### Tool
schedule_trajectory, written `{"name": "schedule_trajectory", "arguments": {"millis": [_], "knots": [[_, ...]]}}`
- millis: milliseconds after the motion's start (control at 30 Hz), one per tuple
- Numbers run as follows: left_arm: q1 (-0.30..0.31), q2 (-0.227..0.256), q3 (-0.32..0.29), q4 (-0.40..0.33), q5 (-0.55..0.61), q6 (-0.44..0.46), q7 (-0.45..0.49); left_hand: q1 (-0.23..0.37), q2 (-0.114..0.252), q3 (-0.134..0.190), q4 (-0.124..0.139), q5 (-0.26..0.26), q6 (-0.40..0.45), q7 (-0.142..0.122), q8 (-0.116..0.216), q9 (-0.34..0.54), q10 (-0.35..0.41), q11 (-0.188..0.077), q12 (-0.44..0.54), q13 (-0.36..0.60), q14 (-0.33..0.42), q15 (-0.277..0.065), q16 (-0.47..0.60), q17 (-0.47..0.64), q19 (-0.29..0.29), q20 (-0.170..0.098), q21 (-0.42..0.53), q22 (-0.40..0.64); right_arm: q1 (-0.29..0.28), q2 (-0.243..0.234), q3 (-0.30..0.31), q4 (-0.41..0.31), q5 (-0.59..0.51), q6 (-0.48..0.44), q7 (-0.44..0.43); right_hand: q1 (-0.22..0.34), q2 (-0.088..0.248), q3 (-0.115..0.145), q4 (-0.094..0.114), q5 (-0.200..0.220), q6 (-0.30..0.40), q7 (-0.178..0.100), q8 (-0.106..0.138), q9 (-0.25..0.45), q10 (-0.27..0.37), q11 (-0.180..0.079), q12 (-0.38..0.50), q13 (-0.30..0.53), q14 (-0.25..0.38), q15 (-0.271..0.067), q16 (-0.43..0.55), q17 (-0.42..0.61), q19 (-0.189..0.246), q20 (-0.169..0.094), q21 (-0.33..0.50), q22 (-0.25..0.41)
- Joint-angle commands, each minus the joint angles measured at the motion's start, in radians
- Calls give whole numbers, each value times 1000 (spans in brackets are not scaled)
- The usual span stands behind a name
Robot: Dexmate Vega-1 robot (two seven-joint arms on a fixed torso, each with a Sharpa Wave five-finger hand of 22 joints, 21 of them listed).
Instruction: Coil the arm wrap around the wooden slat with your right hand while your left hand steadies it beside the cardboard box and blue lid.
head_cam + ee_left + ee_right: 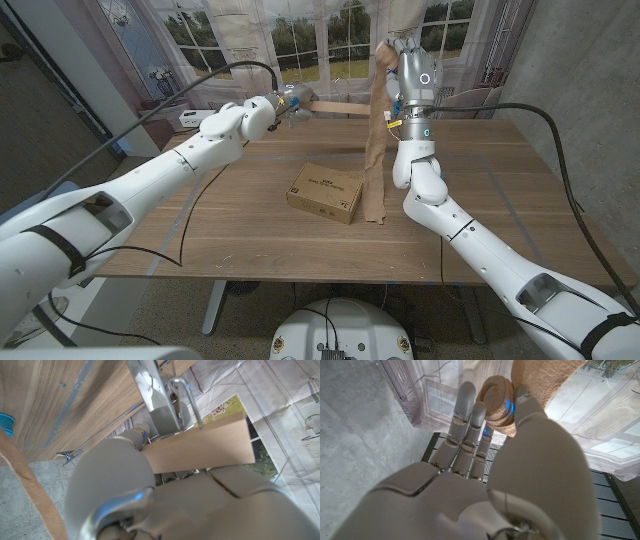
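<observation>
Right hand (pixel 398 52) pinches the tan fabric arm wrap (pixel 376 150) roll high above the table; left hand (pixel 283 103) grips the flat wooden slat (pixel 335 108); slack tail may snag the brown cardboard box (pixel 325 192).

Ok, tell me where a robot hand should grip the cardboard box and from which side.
Across its two long edges, from straight above. The cardboard box lies flat and low on the table, turned at an angle, so the robot hand should turn to match. Favour its left half: the arm wrap hangs close by its right end.
</observation>
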Motion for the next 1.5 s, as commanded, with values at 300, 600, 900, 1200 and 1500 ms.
{"name": "schedule_trajectory", "arguments": {"millis": [300,600,900,1200,1500], "knots": [[-29,-25,27,20,33,-19,-3,-42,26,99,110,14,13,-1,9,5,29,-31,136,615,-13,-27,3,1,-11,-51,1,-10,143,12,7,34,-96,-8,75,202,233,7,8,5,272,168,-6,144,222,-37,-4,387,244,-214,-27,9,-84,-99,35,-34],[-19,-30,37,11,70,-4,21,-48,23,97,111,23,16,-6,17,14,23,-33,136,622,-10,-30,6,0,-14,-50,7,-7,185,16,10,54,-121,-23,115,200,233,8,8,5,274,167,-9,143,224,-40,-9,388,250,-214,-33,19,-89,-101,48,-52],[-14,-33,42,7,80,9,11,-47,25,105,108,41,-8,-5,34,53,13,-43,145,641,3,-41,11,1,-7,-60,20,27,228,27,5,85,-133,-28,130,197,234,8,9,6,275,165,-12,144,223,-41,-13,394,255,-214,-44,28,-96,-103,65,-76],[-1,-26,40,0,79,7,16,-52,21,103,111,54,-10,-17,46,69,3,-50,145,644,-9,-38,12,4,-8,-63,11,44,275,31,-2,113,-146,-34,161,195,233,8,8,6,276,163,-15,146,226,-41,-17,398,257,-214,-57,34,-103,-102,81,-98],[13,-19,35,-21,74,-8,24,-56,20,100,113,64,-3,-15,47,63,5,-49,145,641,-16,-38,14,4,-11,-60,4,38,335,50,-26,166,-156,-29,182,194,233,8,8,7,277,162,-18,147,227,-43,-22,400,261,-214,-67,39,-108,-104,97,-118]]}}
